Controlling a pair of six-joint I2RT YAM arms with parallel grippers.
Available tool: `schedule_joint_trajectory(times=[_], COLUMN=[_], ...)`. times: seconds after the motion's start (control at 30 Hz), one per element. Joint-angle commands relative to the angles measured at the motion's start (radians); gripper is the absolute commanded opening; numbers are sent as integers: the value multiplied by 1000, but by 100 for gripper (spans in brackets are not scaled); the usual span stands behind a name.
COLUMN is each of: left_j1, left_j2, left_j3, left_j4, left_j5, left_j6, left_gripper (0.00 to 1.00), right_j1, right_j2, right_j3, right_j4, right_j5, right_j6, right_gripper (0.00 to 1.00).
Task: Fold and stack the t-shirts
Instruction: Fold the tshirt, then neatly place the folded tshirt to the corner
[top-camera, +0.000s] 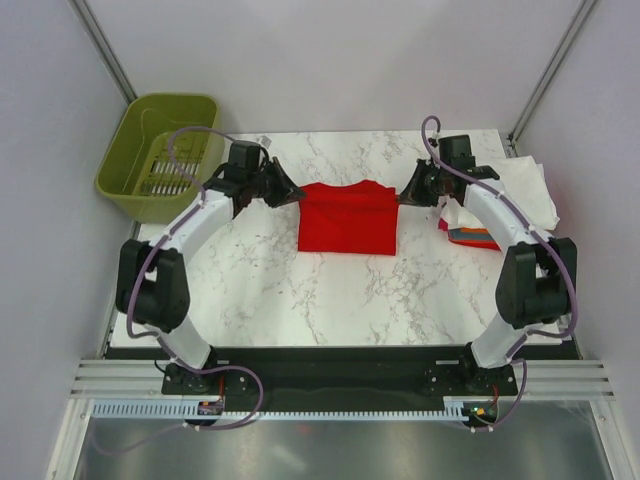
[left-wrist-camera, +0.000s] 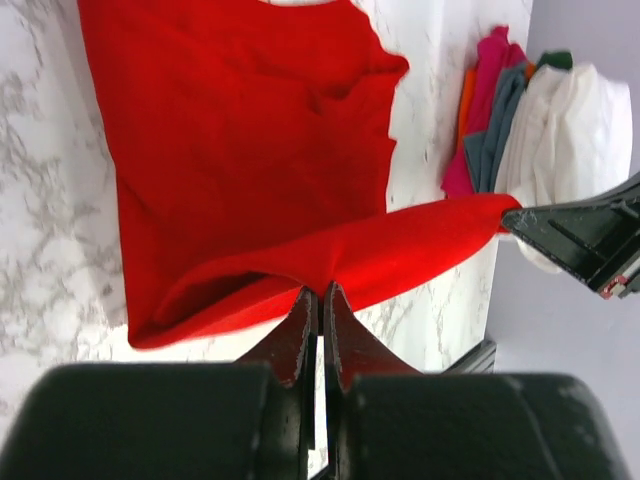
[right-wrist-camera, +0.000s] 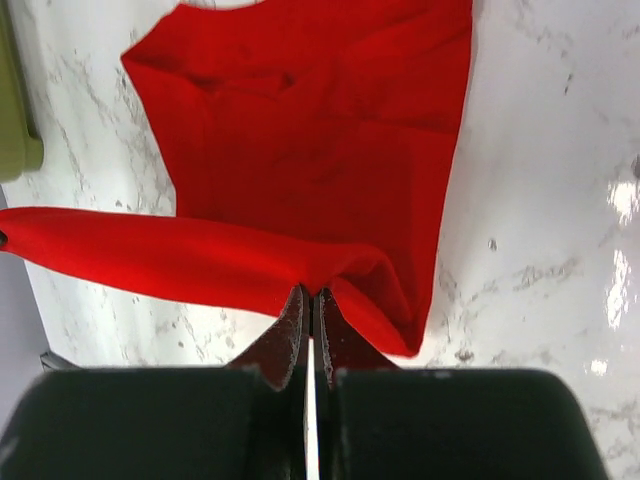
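Red t-shirt (top-camera: 347, 220): lies in the middle of the marble surface (top-camera: 260, 290), a rough rectangle, with its near edge lifted into a band stretched between the two arms.
Left gripper (left-wrist-camera: 318, 290): at the shirt's 10 o'clock corner. The jaws are pinched right together on a thin fold of the red cloth.
Right gripper (right-wrist-camera: 308, 292): at the 2 o'clock corner. The jaws are likewise closed tight on the cloth's edge.
Stack of folded t-shirts (top-camera: 515, 195): at 3 o'clock from the red one, by the surface's right edge, with white on top and orange, grey and pinkish-red beneath.
Basket (top-camera: 150, 205): olive-green plastic, at 10 o'clock, well apart from the shirt.
How it handles: to my eye it is light, limp and unbreakable. It sags wherever unsupported and will likely slide or crease on the glossy marble.
Where to hold: the two corners of one edge, as now, with the cloth between them taut so the fold lands straight. A single mid-edge pinch would probably let it bunch.
Step in hand: I judge it to be a fold of the near edge towards 12 o'clock, with stacking not yet done.
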Motion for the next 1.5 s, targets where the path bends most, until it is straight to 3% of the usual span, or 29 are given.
schedule_joint_trajectory(times=[0.0, 0.13, 0.2, 0.23, 0.27, 0.3, 0.33, 0.37, 0.47, 0.73, 0.97, 1.33, 1.47], left_j1=[37, 58, 68, 69, 69, 69, 69, 69, 68, 42, 20, 14, 15], left_j2=[116, 273, 386, 434, 506, 537, 552, 561, 542, 425, 475, 568, 612], left_j3=[156, 302, 409, 449, 489, 550, 564, 568, 537, 313, 291, 331, 380], left_j4=[19, 30, 36, 38, 38, 21, 21, 22, 30, 130, 147, 136, 115], left_j5=[27, 19, 33, 56, 88, 84, 70, 33, -19, -101, -119, -159, -141], left_j6=[-12, -20, -26, -28, -18, -3, 5, 20, 51, 124, 109, 106, 106], left_gripper=[2, 2, 10, 22, 57, 78, 84, 89, 90, 91, 91, 86, 75], right_j1=[-28, -33, -33, -34, -34, -33, -33, -33, -33, -1, 16, 19, 22], right_j2=[104, 245, 340, 368, 392, 424, 435, 445, 466, 432, 500, 575, 604], right_j3=[121, 244, 327, 354, 374, 394, 395, 401, 407, 257, 270, 292, 306], right_j4=[33, 56, 64, 64, 82, 102, 131, 168, 205, 288, 294, 292, 292], right_j5=[44, 64, 83, 87, 96, 118, 129, 133, 124, 204, 228, 261, 242], right_j6=[25, 52, 72, 80, 89, 95, 106, 107, 88, 2, -12, -9, -17], right_gripper=[0, 0, 4, 16, 31, 47, 66, 73, 74, 60, 68, 62, 56])
